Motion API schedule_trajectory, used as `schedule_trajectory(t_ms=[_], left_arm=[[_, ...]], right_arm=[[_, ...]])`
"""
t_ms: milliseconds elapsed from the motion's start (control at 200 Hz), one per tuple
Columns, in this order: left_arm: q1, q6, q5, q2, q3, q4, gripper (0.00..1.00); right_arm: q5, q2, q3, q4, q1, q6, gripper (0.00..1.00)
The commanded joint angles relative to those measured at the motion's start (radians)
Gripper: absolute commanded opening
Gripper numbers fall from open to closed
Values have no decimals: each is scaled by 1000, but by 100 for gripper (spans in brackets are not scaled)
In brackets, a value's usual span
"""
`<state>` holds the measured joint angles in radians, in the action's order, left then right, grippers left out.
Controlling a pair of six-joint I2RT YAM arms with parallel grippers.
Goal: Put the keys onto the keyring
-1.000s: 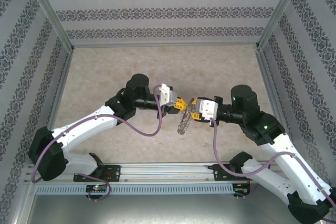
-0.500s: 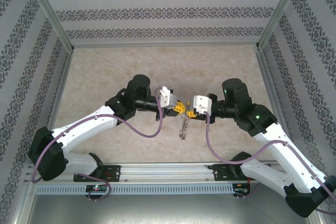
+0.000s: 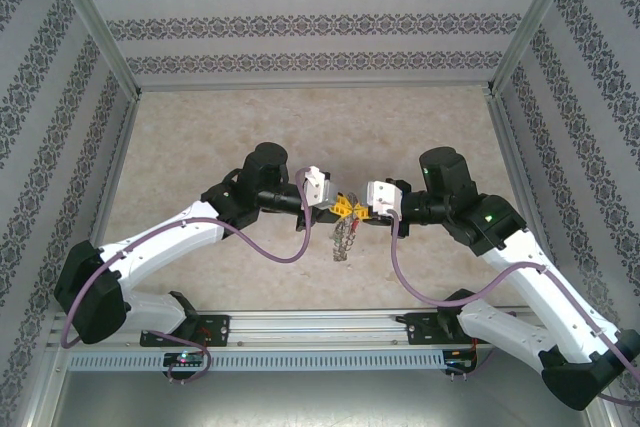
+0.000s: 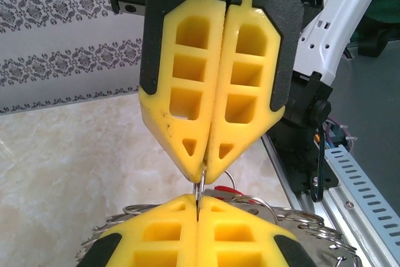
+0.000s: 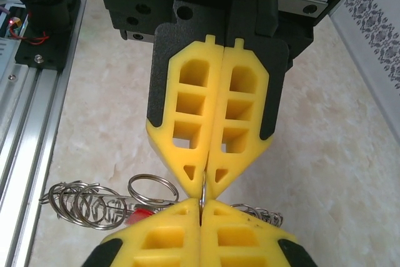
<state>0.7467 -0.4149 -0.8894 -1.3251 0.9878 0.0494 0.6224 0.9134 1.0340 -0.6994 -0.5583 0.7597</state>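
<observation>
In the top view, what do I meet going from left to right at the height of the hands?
From the left: left wall, left arm, left hand, right hand, right arm, right wall. The keyring hangs where both hands meet, so I leave it out.

keys (image 5: 140,216) hang in plain view below both tools, keyring (image 3: 343,240) too small
</observation>
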Motion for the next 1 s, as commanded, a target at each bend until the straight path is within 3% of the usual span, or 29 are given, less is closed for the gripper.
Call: schedule_trajectory(t_ms=[0,140,180,255,310,505,555,675,769,899,994], left_arm=[[14,-11,-27,-7,35,-5,0],[5,6,49,2,30,-5,23],[-7,19,50,10,23,7,30],[-39,55,36,34,2,36,33],[-68,86,24,51,-15,54,45],[-159,180,0,120,-67,65,48],[-170,216,38,139,-86,85,50],[-171,272,141,181,-146,131,61],[-170,265,166,193,-163,110,64],[-165,167,151,181,-138,16,66],[-151,118,210,162,-120,-16,64]], right_arm=[[28,10,29,1,6,-8,2],[21,11,5,22,5,-117,0],[13,14,-5,31,7,-168,0],[-10,19,-31,51,8,-271,0],[-31,24,-52,72,8,-347,0],[-151,21,-118,213,8,-635,0],[-180,18,-147,282,5,-718,0],[-381,32,-210,474,-14,-1082,0],[-494,75,-179,433,-20,-1288,0],[-510,147,-117,351,-23,-1499,0],[-555,185,-88,340,-56,-1683,0]])
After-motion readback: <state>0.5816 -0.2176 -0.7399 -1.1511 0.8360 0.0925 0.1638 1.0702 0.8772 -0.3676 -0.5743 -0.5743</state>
